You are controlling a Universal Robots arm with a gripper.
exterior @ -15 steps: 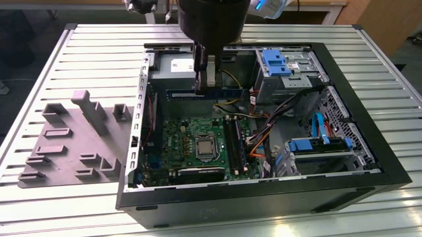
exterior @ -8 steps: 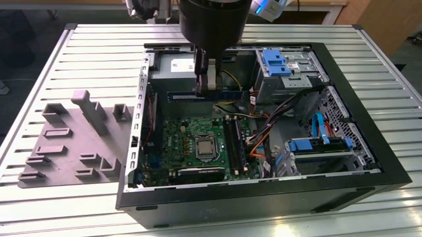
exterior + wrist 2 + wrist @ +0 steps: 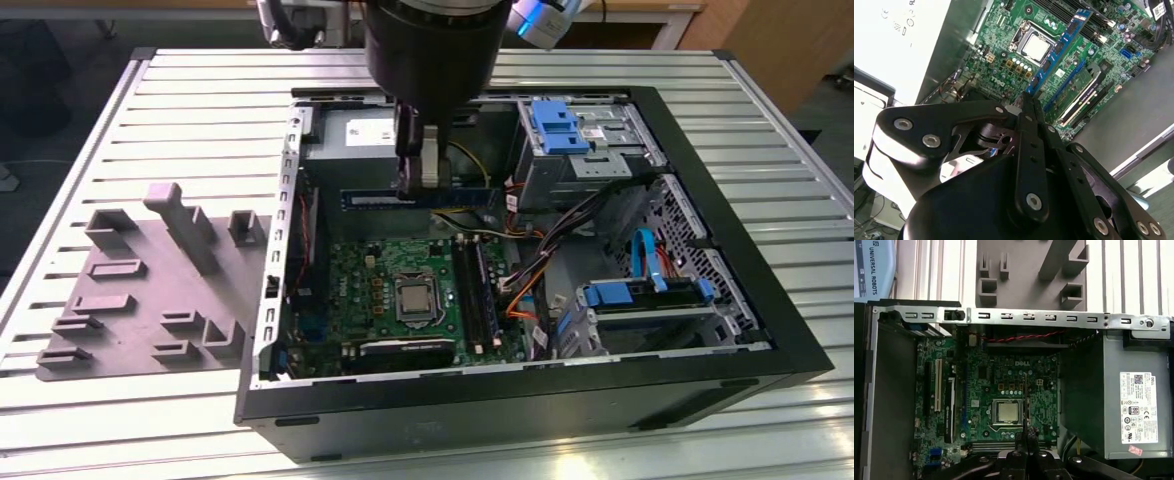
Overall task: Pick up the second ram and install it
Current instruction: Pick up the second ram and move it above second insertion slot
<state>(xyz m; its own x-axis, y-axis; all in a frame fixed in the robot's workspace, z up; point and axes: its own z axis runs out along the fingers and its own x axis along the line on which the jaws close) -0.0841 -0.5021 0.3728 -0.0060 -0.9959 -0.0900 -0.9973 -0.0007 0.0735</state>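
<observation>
Second ram held over the open case

The second ram (image 3: 461, 197) is clamped between the closed fingers of the pincer (image 3: 418, 186) and is held level above the green board (image 3: 354, 285) inside the computer case (image 3: 534, 388), apart from the long black slots (image 3: 477, 290).

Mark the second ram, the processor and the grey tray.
second ram (image 3: 1059, 50): second wrist view, mid-length of the stick.
processor (image 3: 1006, 411): first wrist view, centre of its metal lid.
grey tray (image 3: 147, 295): exterior view, flat base between the blocks.
</observation>
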